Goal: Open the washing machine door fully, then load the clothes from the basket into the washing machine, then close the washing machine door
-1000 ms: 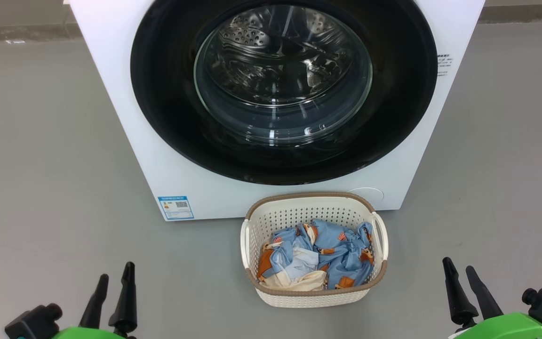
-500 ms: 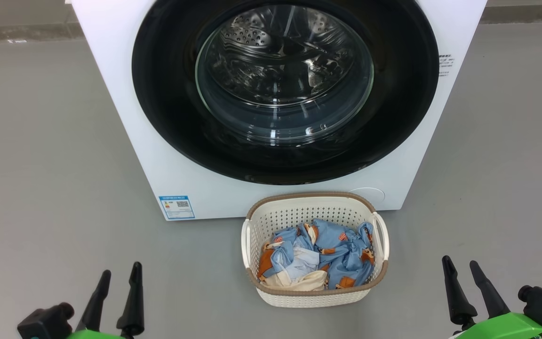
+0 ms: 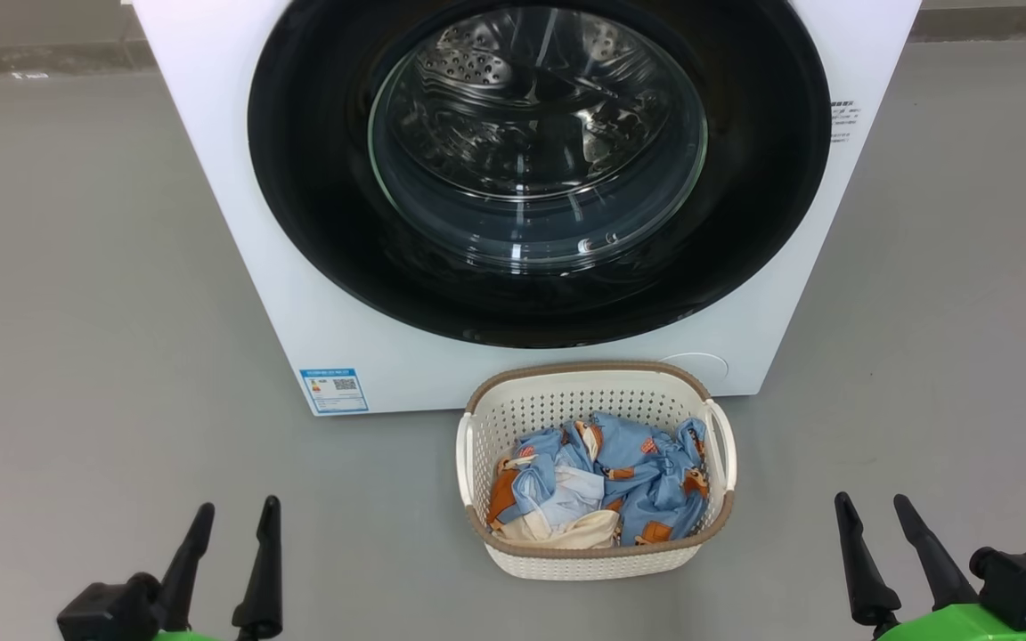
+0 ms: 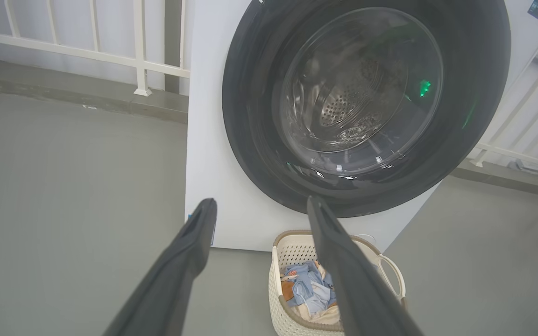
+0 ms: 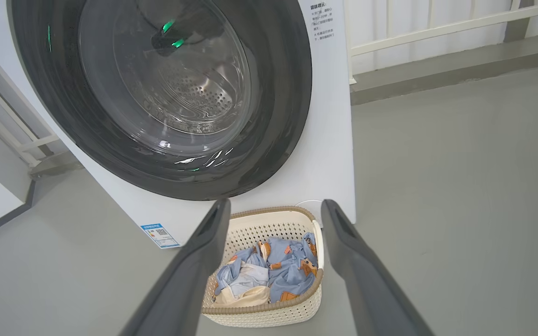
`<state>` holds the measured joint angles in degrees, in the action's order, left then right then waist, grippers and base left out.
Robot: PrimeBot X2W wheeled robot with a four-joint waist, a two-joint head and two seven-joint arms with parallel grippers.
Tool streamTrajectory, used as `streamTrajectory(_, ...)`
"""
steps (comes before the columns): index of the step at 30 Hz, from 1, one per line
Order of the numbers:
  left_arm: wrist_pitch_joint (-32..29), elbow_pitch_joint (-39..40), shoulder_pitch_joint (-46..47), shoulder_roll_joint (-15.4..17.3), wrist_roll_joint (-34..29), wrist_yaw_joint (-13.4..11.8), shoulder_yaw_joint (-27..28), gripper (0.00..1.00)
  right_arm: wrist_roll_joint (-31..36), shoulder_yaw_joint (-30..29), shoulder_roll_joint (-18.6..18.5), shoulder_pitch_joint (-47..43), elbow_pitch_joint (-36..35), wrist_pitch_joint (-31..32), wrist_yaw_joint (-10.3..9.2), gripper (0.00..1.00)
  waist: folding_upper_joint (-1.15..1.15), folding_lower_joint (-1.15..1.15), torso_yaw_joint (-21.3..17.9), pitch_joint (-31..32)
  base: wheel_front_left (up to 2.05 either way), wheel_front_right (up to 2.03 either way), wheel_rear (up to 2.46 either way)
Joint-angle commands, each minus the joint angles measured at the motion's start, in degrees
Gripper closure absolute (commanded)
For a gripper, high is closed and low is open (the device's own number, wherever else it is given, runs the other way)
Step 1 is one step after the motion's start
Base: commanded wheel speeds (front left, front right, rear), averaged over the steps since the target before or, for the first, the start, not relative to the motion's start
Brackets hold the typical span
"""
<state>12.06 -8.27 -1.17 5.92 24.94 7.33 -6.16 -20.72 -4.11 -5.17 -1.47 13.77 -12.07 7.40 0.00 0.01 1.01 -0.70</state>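
I see the washing machine door (image 3: 538, 169) shut, the clothes (image 3: 598, 481) in the basket (image 3: 513, 411), my left pincer (image 3: 237, 521) and right pincer (image 3: 871, 509) both parted, empty.

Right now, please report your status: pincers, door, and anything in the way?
Left pincer open, empty; right pincer open, empty. Washing machine door shut, clothes in basket. Basket close before machine, below door.
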Motion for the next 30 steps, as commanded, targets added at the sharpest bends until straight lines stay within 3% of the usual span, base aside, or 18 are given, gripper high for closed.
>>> streamTrajectory(1, 0.9, 1.8, 1.0, 1.2, -1.7, 0.1, 1.5, 0.00, 1.9, 1.1, -0.9, 0.3, -1.7, -0.9, 0.08, 0.00, 0.00, 0.00, 0.0, 0.0, 0.00, 0.00, 0.00)
streamTrajectory(13, 2.9, 2.3, 0.7, 1.6, -9.4, 0.2, 1.1, 0.00, 9.7, 0.6, -1.2, -0.5, -2.6, -2.9, 0.09, 0.00, 0.00, 0.00, 0.2, 0.0, 0.00, 0.00, 0.00)
streamTrajectory(30, 2.9, 1.0, 1.5, 1.0, -10.0, 0.2, 3.1, 0.00, 10.0, -0.7, -0.8, -0.6, -3.1, -2.9, 0.09, 0.00, 0.00, 0.00, -0.1, -0.8, 0.00, 0.00, 0.00)
